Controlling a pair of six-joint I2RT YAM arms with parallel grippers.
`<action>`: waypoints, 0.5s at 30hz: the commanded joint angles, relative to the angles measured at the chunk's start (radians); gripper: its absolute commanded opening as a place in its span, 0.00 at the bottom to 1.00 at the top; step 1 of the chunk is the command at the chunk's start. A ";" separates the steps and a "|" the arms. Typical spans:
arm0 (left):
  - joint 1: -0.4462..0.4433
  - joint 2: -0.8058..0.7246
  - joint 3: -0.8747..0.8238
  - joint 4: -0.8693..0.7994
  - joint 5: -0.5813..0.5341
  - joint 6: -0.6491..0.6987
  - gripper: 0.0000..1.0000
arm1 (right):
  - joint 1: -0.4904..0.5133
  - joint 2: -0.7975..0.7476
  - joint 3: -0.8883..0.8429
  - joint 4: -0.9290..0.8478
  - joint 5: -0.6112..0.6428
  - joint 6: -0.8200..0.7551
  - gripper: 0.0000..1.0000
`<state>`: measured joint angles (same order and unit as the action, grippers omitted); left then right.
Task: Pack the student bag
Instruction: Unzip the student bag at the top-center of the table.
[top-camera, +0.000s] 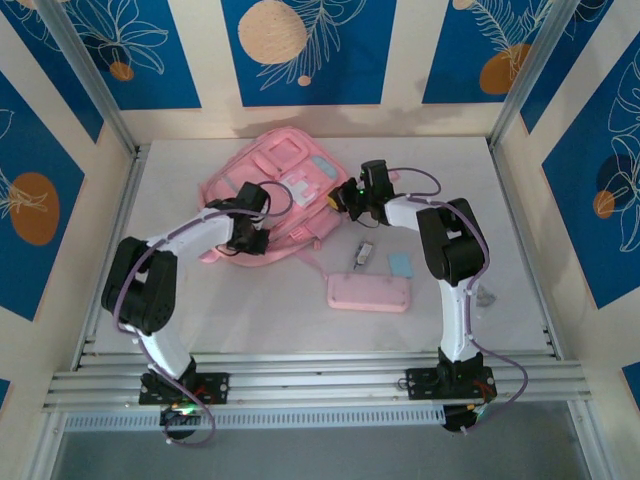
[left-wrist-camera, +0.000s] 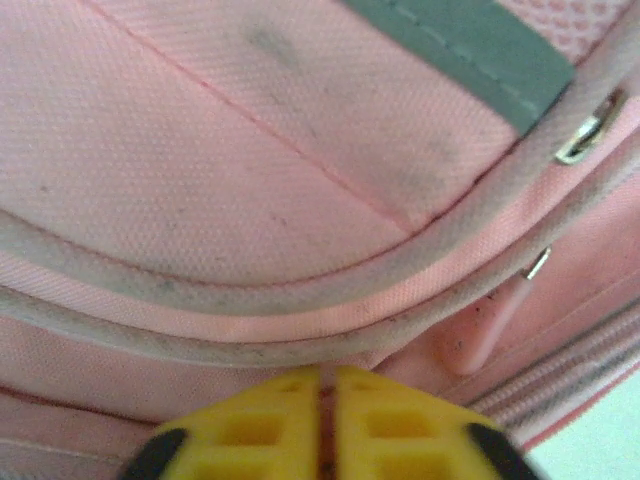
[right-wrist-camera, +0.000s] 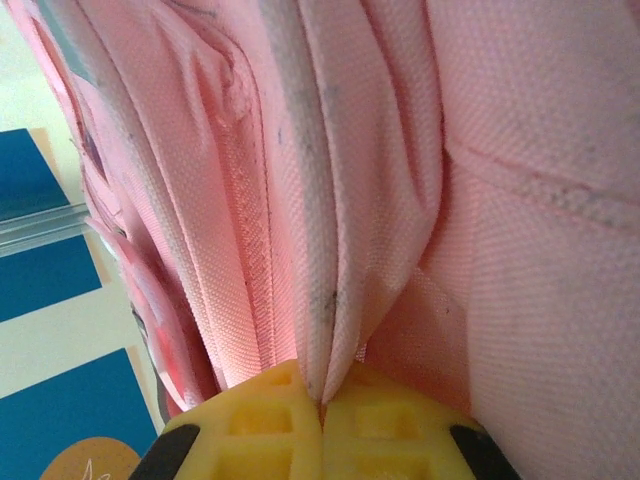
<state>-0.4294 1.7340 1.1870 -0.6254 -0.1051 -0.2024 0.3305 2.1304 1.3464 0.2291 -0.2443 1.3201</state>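
Pink bag (top-camera: 285, 185) lies flat at the far middle of the table (top-camera: 500, 330), front pockets up, one strap trailing toward the near side. The right gripper (top-camera: 350, 196) is at its right edge; in the right wrist view the jaws are clamped on a fold of the bag's fabric (right-wrist-camera: 335, 250) that runs up from between them. The left gripper (top-camera: 248, 240) sits at the near left edge, its yellow fingers (left-wrist-camera: 395, 425) drawn together to a thin slit right below a piped seam (left-wrist-camera: 300, 300); whether cloth is caught there I cannot tell. Just right of it hangs a pink zip tab (left-wrist-camera: 490, 325). Near the bag, toward the arms, lie a pencil case (top-camera: 368, 293), a blue square (top-camera: 401, 264) and a small grey object (top-camera: 362, 256).
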 joint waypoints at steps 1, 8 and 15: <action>0.011 -0.006 -0.014 0.014 0.041 -0.009 0.26 | -0.041 0.001 0.044 -0.004 0.033 -0.022 0.00; 0.005 -0.022 -0.057 0.130 0.209 -0.132 0.52 | -0.036 -0.007 0.035 0.001 0.008 -0.042 0.00; -0.022 0.004 -0.071 0.223 0.246 -0.197 0.59 | -0.025 -0.003 0.014 0.028 -0.004 -0.021 0.00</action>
<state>-0.4389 1.7191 1.1221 -0.4633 0.0731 -0.3519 0.3145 2.1304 1.3552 0.2260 -0.2436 1.2984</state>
